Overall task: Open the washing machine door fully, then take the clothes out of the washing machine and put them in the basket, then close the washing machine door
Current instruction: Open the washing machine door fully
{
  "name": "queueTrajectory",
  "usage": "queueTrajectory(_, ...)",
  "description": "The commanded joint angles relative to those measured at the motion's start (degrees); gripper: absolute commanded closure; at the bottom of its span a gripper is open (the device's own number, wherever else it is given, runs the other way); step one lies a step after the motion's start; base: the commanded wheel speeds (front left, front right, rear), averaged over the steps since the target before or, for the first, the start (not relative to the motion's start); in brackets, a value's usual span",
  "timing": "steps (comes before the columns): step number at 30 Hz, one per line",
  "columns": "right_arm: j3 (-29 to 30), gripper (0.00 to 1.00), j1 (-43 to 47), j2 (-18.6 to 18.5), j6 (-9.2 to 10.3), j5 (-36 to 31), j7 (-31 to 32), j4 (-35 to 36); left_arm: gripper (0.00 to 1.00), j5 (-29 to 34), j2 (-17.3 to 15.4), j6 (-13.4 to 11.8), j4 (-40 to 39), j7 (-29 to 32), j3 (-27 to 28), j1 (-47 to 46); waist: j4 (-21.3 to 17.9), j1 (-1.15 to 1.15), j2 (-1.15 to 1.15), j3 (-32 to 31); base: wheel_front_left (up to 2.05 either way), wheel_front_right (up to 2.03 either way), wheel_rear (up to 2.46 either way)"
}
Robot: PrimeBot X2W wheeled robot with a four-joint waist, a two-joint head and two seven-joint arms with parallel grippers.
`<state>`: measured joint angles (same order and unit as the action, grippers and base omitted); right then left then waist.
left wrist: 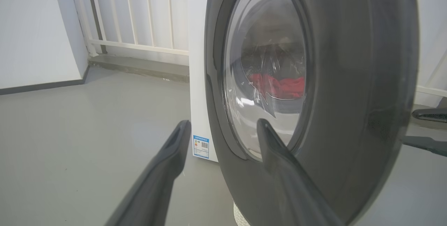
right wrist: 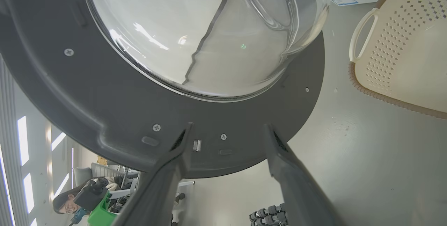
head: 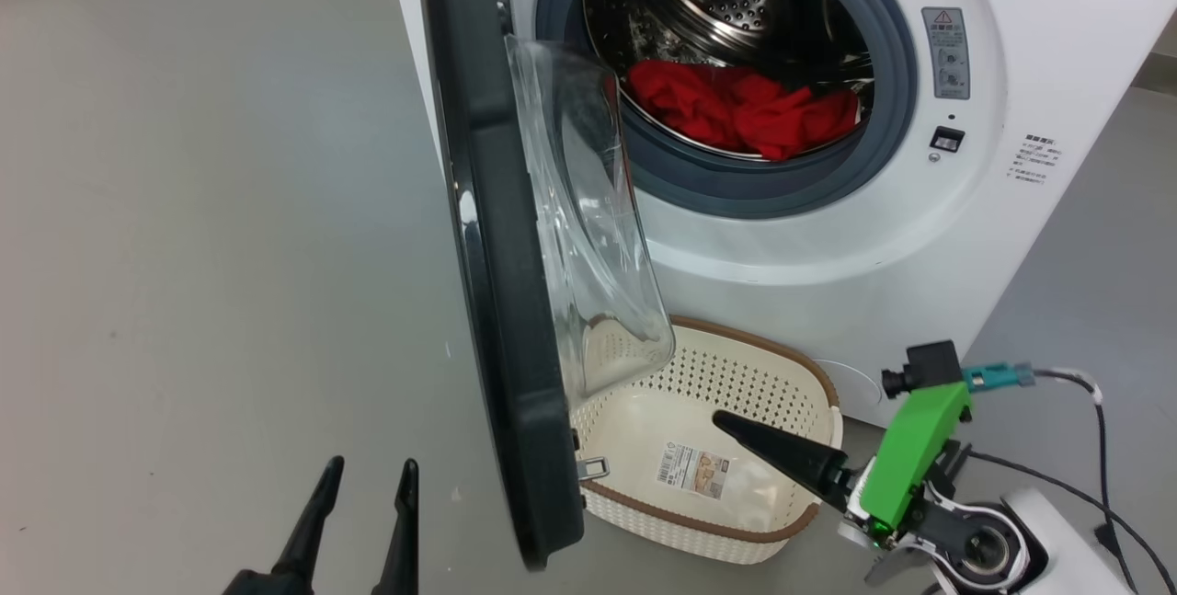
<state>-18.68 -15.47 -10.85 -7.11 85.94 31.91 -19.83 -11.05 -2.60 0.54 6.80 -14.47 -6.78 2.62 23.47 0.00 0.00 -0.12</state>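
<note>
Field notes. Left gripper point(head: 372, 464): two long black fingers point(head: 313, 521), tapered to slim points, are seen left of the washing machine door point(head: 497, 319). Right of the door, the right gripper point(right wrist: 227, 128) is fitted with the same dark matte fingers point(head: 777, 455), ribbed along the inner faces near the tips. Its housing point(head: 919, 448) is moulded in bright green. A small black camera block point(head: 924, 367) is mounted on top, and a teal plug point(head: 993, 377) with a white-wrapped cable point(head: 1071, 381) is attached. A thin black cable point(head: 1101, 466) is run beside the white wrist point(head: 1067, 549), where a black-and-silver joint ring point(head: 979, 551) is set.
</note>
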Motion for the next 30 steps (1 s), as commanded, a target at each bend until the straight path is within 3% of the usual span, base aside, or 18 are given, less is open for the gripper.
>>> queueTrajectory(1,-0.2,0.0,0.0,-0.6,-0.37,-0.6,-1.0,1.2,0.0,0.5,-0.3,0.3,-1.2,-0.5,2.3,-0.6,-0.2,0.0,0.0,-0.1,0.0,0.0,0.0)
queueTrajectory(18,-3.3,0.0,6.5,-6.0,-0.37,-4.7,-15.3,-0.7,0.0,0.8,-0.3,0.8,-0.8,-0.5,3.8,0.5,-1.5,0.0,0.0,-0.5,0.0,0.0,0.0)
queueTrajectory(30,-10.6,0.0,6.7,-10.0,-0.37,-9.8,-29.3,-0.9,0.0,0.7,-0.3,0.9,-0.5,-0.5,3.9,0.6,-1.6,0.0,0.0,-0.3,0.0,0.0,0.0)
